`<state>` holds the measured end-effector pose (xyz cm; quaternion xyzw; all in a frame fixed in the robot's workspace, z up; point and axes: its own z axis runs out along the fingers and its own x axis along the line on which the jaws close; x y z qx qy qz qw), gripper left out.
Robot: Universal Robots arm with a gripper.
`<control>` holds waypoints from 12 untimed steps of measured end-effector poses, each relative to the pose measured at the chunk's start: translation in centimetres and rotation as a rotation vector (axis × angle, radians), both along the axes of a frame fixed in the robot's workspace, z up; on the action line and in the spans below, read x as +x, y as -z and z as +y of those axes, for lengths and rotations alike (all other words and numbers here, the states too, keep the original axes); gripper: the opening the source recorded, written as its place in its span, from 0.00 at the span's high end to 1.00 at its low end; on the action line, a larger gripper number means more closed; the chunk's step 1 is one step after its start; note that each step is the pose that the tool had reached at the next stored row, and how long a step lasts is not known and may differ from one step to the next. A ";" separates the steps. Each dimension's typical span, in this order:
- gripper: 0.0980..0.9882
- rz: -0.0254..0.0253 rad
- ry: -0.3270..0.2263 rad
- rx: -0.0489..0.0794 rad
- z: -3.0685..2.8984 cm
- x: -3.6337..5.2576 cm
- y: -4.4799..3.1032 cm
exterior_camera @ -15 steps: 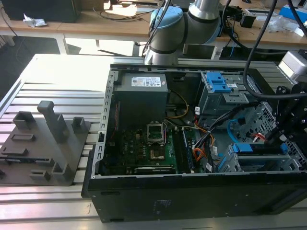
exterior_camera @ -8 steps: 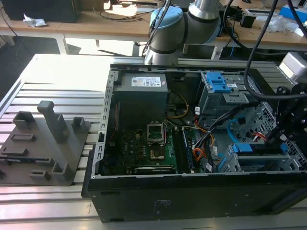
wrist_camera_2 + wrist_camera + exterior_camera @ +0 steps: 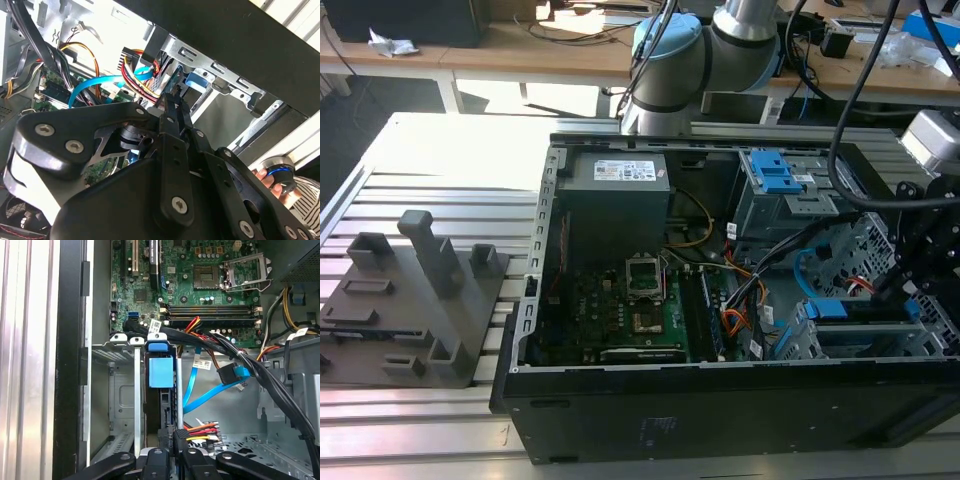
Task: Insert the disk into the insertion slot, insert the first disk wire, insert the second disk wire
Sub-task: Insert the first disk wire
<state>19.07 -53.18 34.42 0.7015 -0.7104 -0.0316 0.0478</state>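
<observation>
The gripper's black linked fingers point(image 3: 170, 112) loom closest in the second wrist view, drawn nearly together at their tips. The gripper point(image 3: 175, 442) pinches the black plug at the end of a thin red-orange wire point(image 3: 202, 429), which curves away beside yellow and black strands. The plug sits just below the back edge of the grey-silver hard drive in its bright blue plastic carrier point(image 3: 161, 372).

The hard drive already stands inside the grey perforated sheet-metal drive bay cage point(image 3: 122, 390), with the carrier's blue tab showing at the cage's open end. In the exterior view this cage point(image 3: 850, 345) lies at the lower corner of the open black computer case point(image 3: 720, 420), on the exterior view's right, under the black gripper.

A slim light-blue flat cable point(image 3: 200, 397) loops up beside the cage. Its black plug lies against the black cable bundle point(image 3: 260, 375), apart from the hard drive.

The green motherboard point(image 3: 200, 300) lies beyond. A grey moulded fixture point(image 3: 420, 290) sits on the slotted aluminium table point(image 3: 420, 420), at the exterior view's left.
</observation>
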 end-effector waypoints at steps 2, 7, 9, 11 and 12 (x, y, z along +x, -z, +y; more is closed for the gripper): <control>0.92 -0.0001 0.000 0.000 0.00 0.00 0.05; 0.92 0.0000 0.000 0.000 -0.01 0.03 0.31; 0.92 0.0000 0.000 0.000 0.00 0.13 0.46; 0.92 -0.0001 0.000 -0.001 -0.01 0.19 0.63; 0.92 -0.0004 0.000 -0.001 -0.01 0.21 0.80</control>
